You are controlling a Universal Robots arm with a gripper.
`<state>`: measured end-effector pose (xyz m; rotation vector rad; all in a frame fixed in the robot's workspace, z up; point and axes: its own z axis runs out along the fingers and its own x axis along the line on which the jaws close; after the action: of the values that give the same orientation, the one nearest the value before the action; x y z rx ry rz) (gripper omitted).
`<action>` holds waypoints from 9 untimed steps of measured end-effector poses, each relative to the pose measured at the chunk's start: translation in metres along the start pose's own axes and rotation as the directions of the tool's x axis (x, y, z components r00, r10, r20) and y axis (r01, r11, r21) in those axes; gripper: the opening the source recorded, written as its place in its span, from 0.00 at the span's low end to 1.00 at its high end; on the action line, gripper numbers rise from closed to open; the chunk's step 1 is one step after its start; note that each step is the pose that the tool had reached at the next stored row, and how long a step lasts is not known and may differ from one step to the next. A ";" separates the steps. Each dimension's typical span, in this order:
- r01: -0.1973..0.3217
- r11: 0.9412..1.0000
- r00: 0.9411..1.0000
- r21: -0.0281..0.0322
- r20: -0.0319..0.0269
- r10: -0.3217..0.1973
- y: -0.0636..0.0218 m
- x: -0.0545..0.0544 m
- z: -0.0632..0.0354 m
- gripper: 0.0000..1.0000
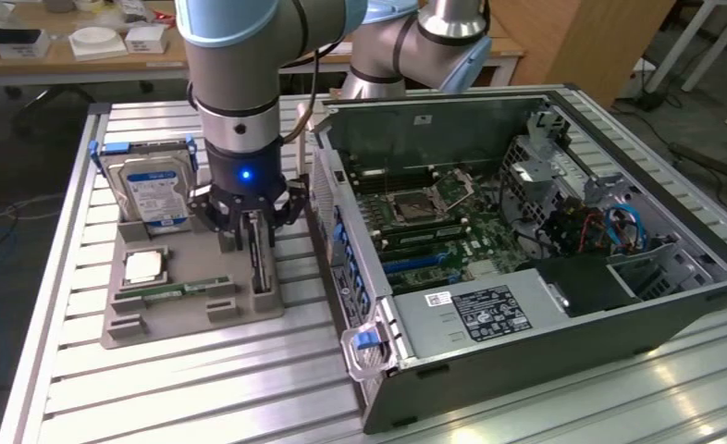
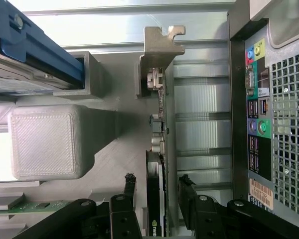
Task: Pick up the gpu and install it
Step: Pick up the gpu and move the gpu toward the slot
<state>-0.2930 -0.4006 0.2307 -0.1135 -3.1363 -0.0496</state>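
so, at this moment your gripper (image 1: 255, 227) was down over the grey tray (image 1: 166, 331) on the exterior view's left. the gpu (image 1: 264, 266) stood on its edge in a slot of that tray, directly under the gripper. the card had not been lifted; its lower edge sat in the slot. the open computer case (image 1: 524, 319) lay just beside the tray, on the exterior view's right.

from the wrist view you could see the relation that mattered. the gpu (image 2: 157, 124) ran lengthwise straight away from the gripper (image 2: 158, 181), thin edge toward the camera, with its silver bracket (image 2: 162, 45) at the far end. the fingers (image 2: 130, 185) stood one on each side of the board. the line between them therefore crossed the card's thin thickness and lay square to its long axis.

the jaws were wide apart and a narrow gap showed between each finger and the board, so they had hold of nothing. the card looked roughly centred between them. they straddled it well away from the bracket end, and how much board lay beyond them i could not tell.

the hard drive (image 1: 154, 190) stood in the tray farther back, and the memory stick (image 1: 172, 291) stood on its long edge in it toward the exterior view's left. neither was between the fingers.

my reading was that you were at the grasp of the pick-up, lined up with the card, and that the install had not begun.
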 end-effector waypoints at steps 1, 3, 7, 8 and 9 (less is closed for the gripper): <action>0.000 1.000 1.000 0.000 0.000 0.000 0.0001 0.000 0.0000 0.47; 0.000 1.000 1.000 0.000 0.000 0.000 0.0001 0.000 0.0000 0.45; 0.000 1.000 1.000 0.000 0.000 0.000 0.0001 0.000 0.0000 0.27; 0.000 1.000 1.000 0.000 0.000 0.000 0.0001 0.000 0.0000 0.27; 0.000 1.000 1.000 0.000 0.000 0.000 0.0001 0.000 0.0000 0.27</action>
<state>-0.2930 -0.4005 0.2307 -0.1137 -3.1362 -0.0495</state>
